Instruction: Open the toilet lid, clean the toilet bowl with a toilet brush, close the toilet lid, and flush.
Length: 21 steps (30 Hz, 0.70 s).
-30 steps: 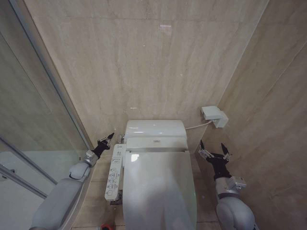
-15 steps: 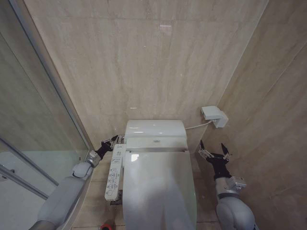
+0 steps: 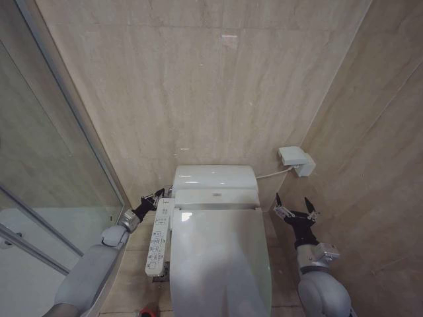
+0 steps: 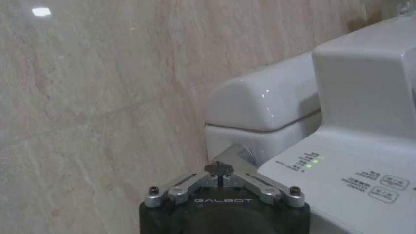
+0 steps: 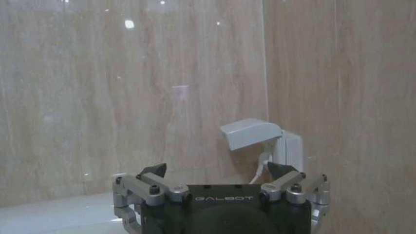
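The toilet lid [image 3: 220, 257] lies closed and flat, hiding the toilet bowl beneath it. The white tank unit [image 3: 214, 181] sits behind it against the wall. My left gripper [image 3: 158, 194] reaches in at the tank's left side. In the left wrist view its fingers [image 4: 219, 168] meet in a point, shut with nothing held, right against a round knob [image 4: 245, 153] on the side of the tank. My right gripper [image 3: 293, 205] hovers open to the right of the toilet, apart from it and facing the wall. The toilet brush is out of view.
A white control panel [image 3: 157, 236] with buttons runs along the toilet's left side. A wall socket box [image 3: 295, 160] with a cable sits at the back right. A glass shower partition [image 3: 53, 172] closes off the left. A small red object [image 3: 147, 312] peeks in at the bottom edge.
My left arm has moved down and to the right, bringing its shut gripper from beside the panel up against the tank's side. The right arm has stayed still.
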Motion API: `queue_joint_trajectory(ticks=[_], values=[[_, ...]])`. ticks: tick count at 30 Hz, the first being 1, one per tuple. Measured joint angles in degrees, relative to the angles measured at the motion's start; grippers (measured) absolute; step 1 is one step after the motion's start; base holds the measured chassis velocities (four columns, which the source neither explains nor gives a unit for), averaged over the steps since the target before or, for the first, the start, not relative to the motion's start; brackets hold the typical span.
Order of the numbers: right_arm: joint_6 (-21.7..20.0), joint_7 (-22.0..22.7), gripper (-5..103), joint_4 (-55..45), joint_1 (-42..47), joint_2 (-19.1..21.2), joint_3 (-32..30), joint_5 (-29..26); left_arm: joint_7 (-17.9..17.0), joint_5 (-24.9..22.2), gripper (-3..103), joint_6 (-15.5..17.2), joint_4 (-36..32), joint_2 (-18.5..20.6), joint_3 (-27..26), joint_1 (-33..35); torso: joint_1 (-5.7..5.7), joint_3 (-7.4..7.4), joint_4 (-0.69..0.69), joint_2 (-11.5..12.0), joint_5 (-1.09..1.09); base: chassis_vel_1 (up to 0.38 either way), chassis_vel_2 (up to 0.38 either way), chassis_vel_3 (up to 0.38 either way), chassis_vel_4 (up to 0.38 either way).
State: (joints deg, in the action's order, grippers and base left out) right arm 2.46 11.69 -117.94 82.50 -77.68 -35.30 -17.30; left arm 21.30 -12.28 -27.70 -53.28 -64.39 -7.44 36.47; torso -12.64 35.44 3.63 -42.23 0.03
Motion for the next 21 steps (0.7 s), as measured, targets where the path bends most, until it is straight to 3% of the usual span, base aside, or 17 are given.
queue_joint_trajectory(ticks=[8,21], values=[[0.0,0.0,100,0.0,0.0,0.0,0.0,0.0,-0.45,0.41,0,0.8,-2.78,-0.74,-0.43,2.21,0.0,0.0,-0.05,0.0,0.01,0.0,0.0,0.0,0.0],[0.0,0.0,100,0.0,0.0,0.0,0.0,0.0,-0.48,0.93,0,0.92,-3.31,-1.17,-0.93,3.23,0.0,0.01,0.01,0.0,-0.02,0.0,0.0,0.0,0.0]])
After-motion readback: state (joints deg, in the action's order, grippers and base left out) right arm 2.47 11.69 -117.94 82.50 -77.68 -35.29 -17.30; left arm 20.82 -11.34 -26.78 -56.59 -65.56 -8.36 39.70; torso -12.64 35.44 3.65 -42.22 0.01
